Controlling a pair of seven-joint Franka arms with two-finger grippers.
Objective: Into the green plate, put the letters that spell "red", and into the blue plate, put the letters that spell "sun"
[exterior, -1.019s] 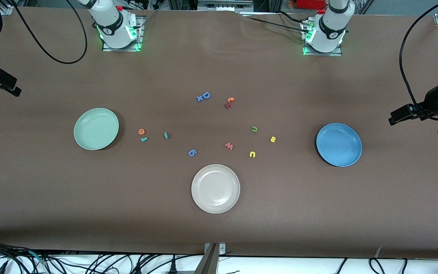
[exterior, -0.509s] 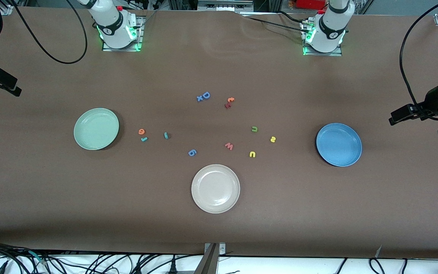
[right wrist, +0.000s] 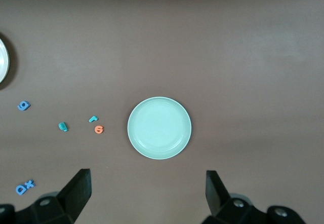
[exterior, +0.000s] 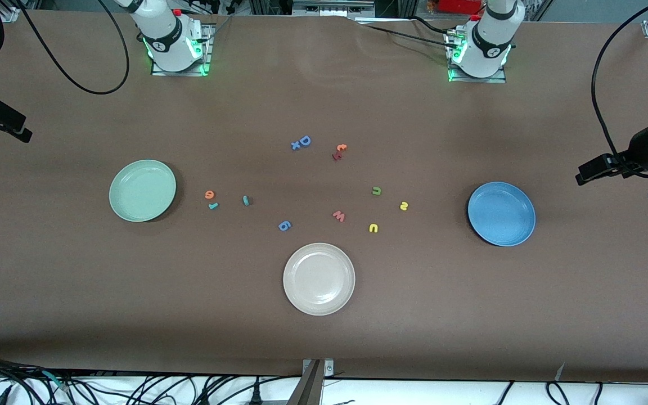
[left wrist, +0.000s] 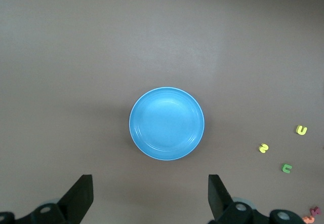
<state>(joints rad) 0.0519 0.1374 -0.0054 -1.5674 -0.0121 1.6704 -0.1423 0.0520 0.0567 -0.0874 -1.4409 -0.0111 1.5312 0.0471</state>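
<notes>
The green plate (exterior: 142, 190) lies toward the right arm's end of the table, the blue plate (exterior: 501, 213) toward the left arm's end. Beside the green plate are the orange "e" (exterior: 209, 194), teal "r" (exterior: 212, 206) and teal "d" (exterior: 246, 200). Near the blue plate are the yellow "s" (exterior: 404, 206), a yellow arch (exterior: 373, 228) and a green arch (exterior: 376, 191). My left gripper (left wrist: 150, 196) hangs open and empty high over bare table beside the blue plate (left wrist: 166, 123). My right gripper (right wrist: 147, 191) hangs likewise beside the green plate (right wrist: 159, 127). Both plates hold nothing.
A beige-white plate (exterior: 318, 278) sits at mid-table, nearest the front camera. A pink "w" (exterior: 339, 216), a blue "6" piece (exterior: 284, 225), a blue "D" with an "x" (exterior: 301, 142) and two red-orange letters (exterior: 339, 151) lie scattered mid-table. My black grippers (exterior: 611, 167) overhang both table ends.
</notes>
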